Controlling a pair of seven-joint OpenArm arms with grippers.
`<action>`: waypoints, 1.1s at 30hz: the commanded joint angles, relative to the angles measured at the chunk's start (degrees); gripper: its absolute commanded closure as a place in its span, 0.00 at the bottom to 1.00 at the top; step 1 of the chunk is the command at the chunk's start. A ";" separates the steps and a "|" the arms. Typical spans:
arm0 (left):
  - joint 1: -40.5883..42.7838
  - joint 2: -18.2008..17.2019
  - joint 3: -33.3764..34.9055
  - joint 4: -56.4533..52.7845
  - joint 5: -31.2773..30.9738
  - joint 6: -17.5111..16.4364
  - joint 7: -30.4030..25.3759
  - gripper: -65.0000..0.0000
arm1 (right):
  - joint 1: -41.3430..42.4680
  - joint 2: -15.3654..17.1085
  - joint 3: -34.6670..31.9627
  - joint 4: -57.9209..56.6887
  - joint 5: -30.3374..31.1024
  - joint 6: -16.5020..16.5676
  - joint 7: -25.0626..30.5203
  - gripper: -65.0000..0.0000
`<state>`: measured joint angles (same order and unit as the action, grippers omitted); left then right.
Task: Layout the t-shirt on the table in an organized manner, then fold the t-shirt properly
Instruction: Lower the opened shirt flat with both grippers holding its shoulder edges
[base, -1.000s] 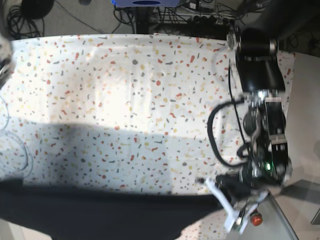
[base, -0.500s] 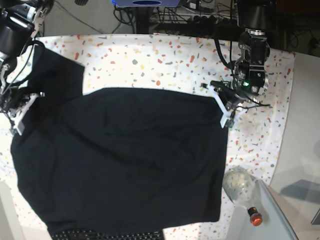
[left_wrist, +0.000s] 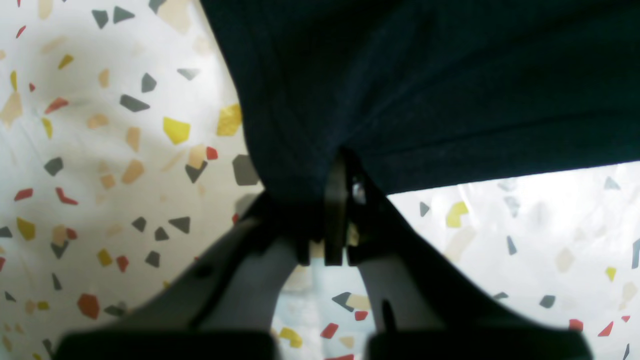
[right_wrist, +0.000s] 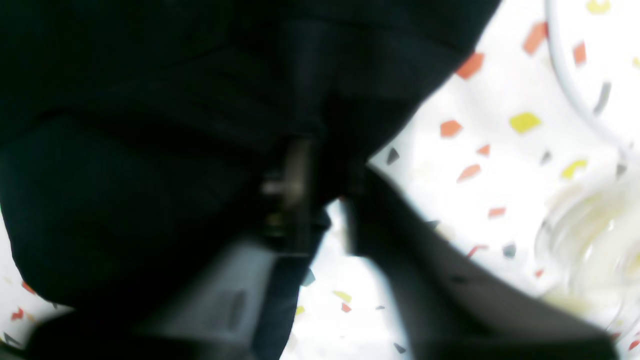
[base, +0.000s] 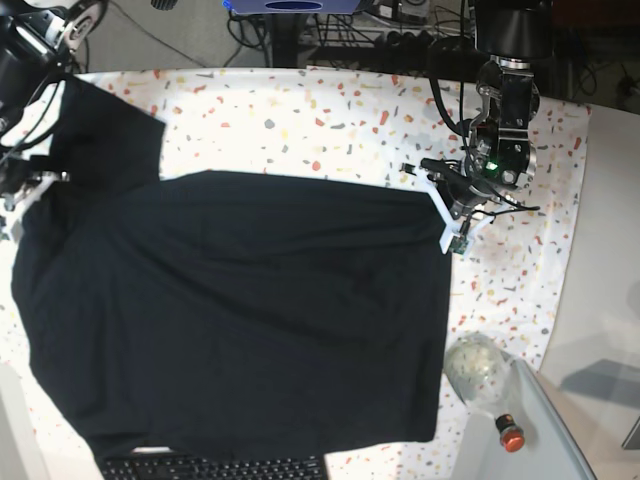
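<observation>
Setting: a robotics laboratory or test workstation. Indicators visible in the base view:

- A large flat table with a white cover flecked red, orange, yellow and grey (base: 330, 110), flanked by two black robot arms carrying exposed wiring.
- Bundles of black cables (base: 390, 30) lying on the plain grey floor beyond the table's far edge.
- A black computer keyboard (base: 215, 468) at the near edge.
- A clear plastic bottle with a red cap (base: 485, 385) lying beside the table.
</observation>
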<state>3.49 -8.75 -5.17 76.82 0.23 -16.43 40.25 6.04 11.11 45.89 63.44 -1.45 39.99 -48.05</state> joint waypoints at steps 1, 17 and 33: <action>-0.72 -0.35 -0.15 0.94 0.34 0.12 -0.38 1.00 | 0.68 1.68 2.59 1.31 0.00 0.01 -0.52 0.60; -0.63 -1.66 -0.24 1.03 0.34 0.12 -0.38 1.00 | 4.90 1.15 -6.81 11.77 0.00 0.01 8.01 0.88; -2.39 -4.39 -7.18 0.94 0.43 0.21 -0.38 1.00 | 8.95 1.68 -9.98 -5.02 -0.08 0.01 9.50 1.00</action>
<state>1.69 -12.49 -12.12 76.64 0.62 -16.53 40.49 13.89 11.51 35.77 57.52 -1.98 39.94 -39.40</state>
